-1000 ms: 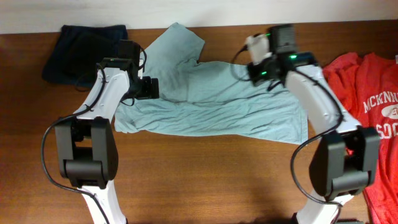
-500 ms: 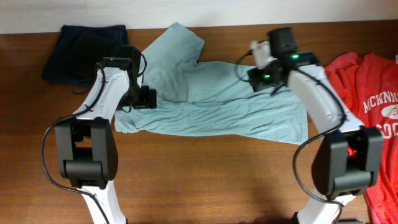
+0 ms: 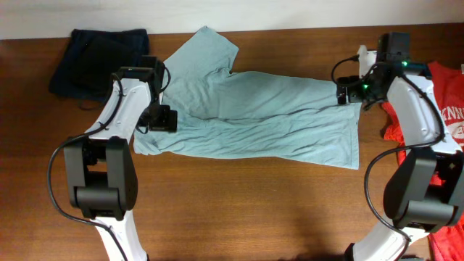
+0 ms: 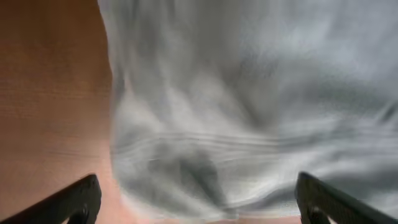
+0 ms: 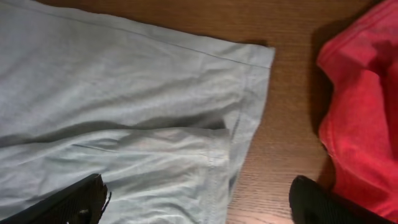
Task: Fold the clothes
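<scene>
at the far left corner of the table (image 3: 239, 210) a dark garment (image 3: 101, 58) lies bunched, well apart from the work. next comes the left claw (image 3: 161, 118), hanging over the left end of the grey-teal t-shirt (image 3: 254, 119); its fingers are spread wide with cloth under them and nothing pinched (the wrist view is blurred, but the gap is plain). the shirt is spread across the middle of the table, its long axis running left to right, with one sleeve pointing up toward the far edge near the left arm. the right claw (image 3: 350, 93) sits over the shirt's far right corner, where the stitched hem shows a doubled layer; its fingers also stand wide apart and hold nothing. the red t-shirt (image 3: 446, 94) lies just beyond, at the right edge, not touching the grey one. each claw is nearest its own end, so the next fold likely brings the ends together along that axis.
</scene>
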